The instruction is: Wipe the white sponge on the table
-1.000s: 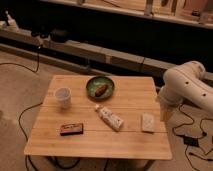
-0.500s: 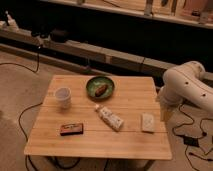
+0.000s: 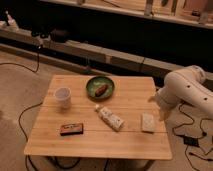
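Sponge point(image 3: 147, 122) is lying flat on the worktop point(image 3: 75, 145), whose right edge runs just past it. Gripper point(image 3: 163, 111) hangs just right of the sponge and a bit behind it, not touching. It's partly open. Tube point(image 3: 110, 118) sits just left of the sponge, and the plate point(image 3: 100, 87) is further back-left.

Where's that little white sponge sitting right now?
The white sponge lies flat near the table's right edge in the camera view, right of the white tube; the gripper hangs just beyond that edge.
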### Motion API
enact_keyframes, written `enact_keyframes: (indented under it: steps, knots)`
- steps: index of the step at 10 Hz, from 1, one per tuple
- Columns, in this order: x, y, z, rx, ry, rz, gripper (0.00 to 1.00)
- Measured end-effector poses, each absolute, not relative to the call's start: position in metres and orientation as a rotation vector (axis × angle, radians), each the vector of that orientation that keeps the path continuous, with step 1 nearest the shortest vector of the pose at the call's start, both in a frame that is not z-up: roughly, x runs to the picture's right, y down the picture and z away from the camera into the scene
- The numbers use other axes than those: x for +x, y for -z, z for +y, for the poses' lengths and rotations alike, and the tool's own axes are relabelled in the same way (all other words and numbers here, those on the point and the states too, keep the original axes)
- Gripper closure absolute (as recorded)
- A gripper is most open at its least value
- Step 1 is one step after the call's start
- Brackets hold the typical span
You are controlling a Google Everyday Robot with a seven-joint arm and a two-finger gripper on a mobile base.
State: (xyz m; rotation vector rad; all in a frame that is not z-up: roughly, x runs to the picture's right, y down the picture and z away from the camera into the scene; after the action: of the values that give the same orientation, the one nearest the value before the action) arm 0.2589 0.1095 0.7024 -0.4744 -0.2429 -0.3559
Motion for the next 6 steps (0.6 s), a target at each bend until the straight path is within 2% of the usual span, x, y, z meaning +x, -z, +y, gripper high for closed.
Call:
enact_keyframes:
  steps: [2,6]
  knots:
    - [0.2514,-0.7115,0.1103,-0.423,0.41,-0.404,0.35]
    - [0.2485,-0.717,0.1086,-0.374,0.443,-0.499,0.35]
